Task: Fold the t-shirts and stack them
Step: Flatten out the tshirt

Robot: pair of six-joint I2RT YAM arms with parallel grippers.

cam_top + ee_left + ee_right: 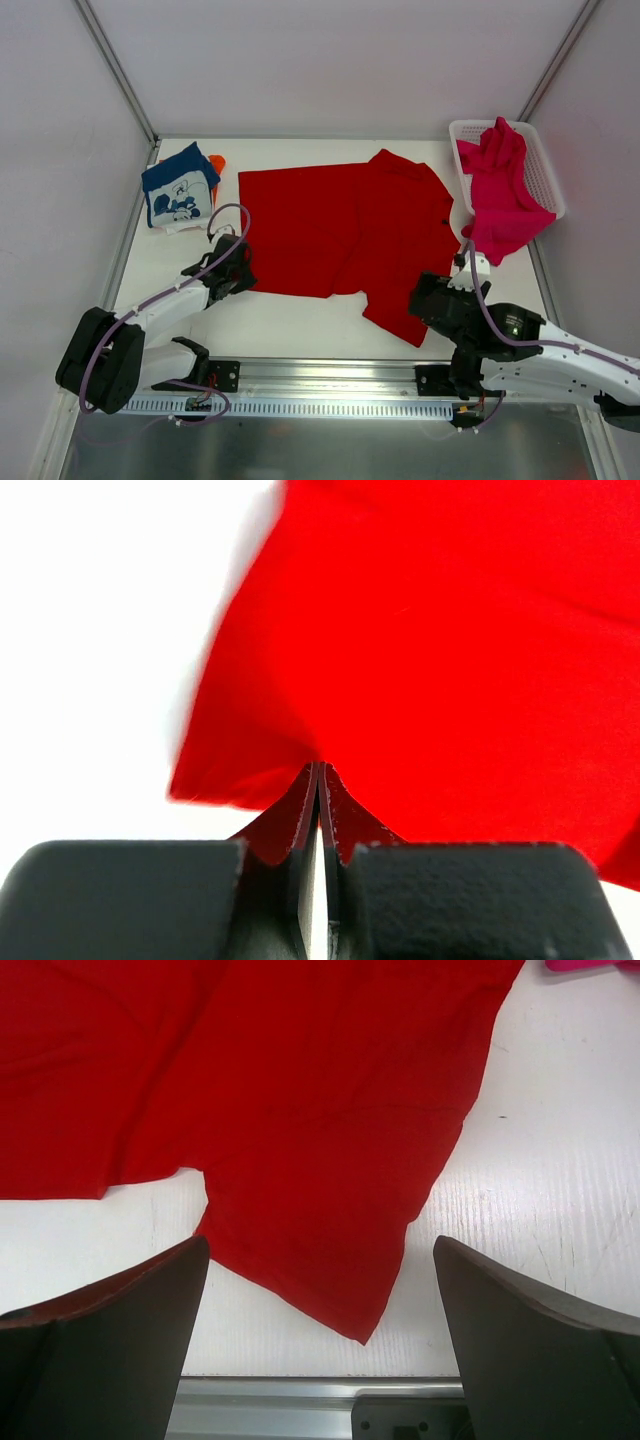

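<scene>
The bright red t-shirt (340, 230) lies spread flat across the middle of the table. My left gripper (244, 276) is at its near left corner and is shut on the red cloth (450, 660), which is pinched between the closed fingertips of that gripper (319, 770). My right gripper (420, 303) hovers open over the shirt's near right sleeve corner (330, 1260); the wide gap of this gripper (320, 1245) holds nothing. A folded navy t-shirt with white cartoon print (180, 188) sits at the back left, with an orange t-shirt (216, 162) peeking out behind it. A magenta-pink t-shirt (500, 190) hangs over the basket.
A white mesh basket (548, 175) stands at the back right corner. A metal rail (330, 375) runs along the near table edge between the arm bases. White walls close in the left, back and right sides.
</scene>
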